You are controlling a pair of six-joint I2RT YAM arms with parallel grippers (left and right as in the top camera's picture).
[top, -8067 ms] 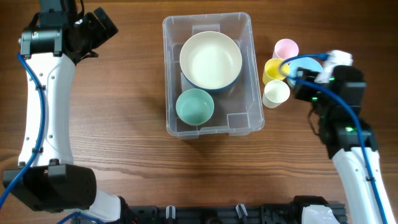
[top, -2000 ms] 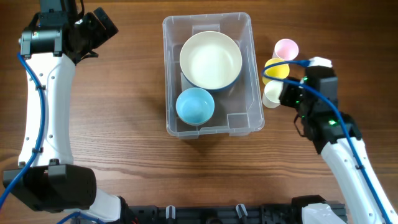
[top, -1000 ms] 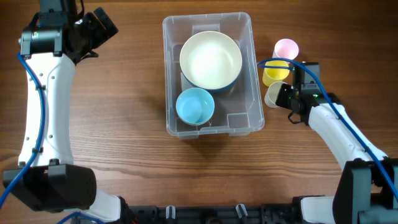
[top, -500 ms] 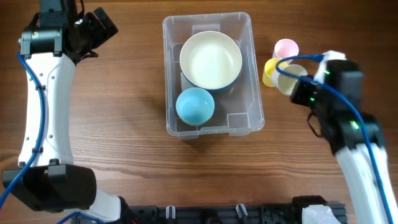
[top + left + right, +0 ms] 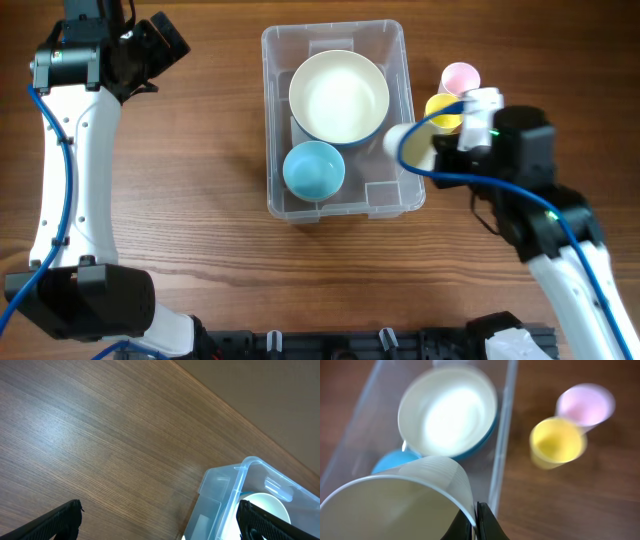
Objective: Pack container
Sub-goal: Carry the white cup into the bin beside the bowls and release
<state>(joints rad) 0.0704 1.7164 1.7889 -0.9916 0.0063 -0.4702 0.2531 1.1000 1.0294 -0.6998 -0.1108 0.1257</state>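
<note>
The clear container [image 5: 404,195] stands mid-table and holds a large cream bowl with a blue outside [image 5: 339,97] and a small light-blue bowl [image 5: 313,169]. My right gripper [image 5: 440,152] is shut on the rim of a cream cup [image 5: 410,148] and holds it tilted above the container's right wall. In the right wrist view the cup [image 5: 405,500] fills the lower left, pinched by the fingers [image 5: 478,522], with the container [image 5: 504,435] below. My left gripper [image 5: 165,40] is open and empty at the far left; its wrist view shows a container corner [image 5: 235,490].
A yellow cup [image 5: 444,110] and a pink cup [image 5: 460,76] stand on the wood table right of the container; both show in the right wrist view [image 5: 556,442] [image 5: 585,404]. The right arm's blue cable loops over the cups.
My right gripper has lifted the cream cup from beside the yellow cup and carried it left, over the container's right wall. The left arm has not moved.
</note>
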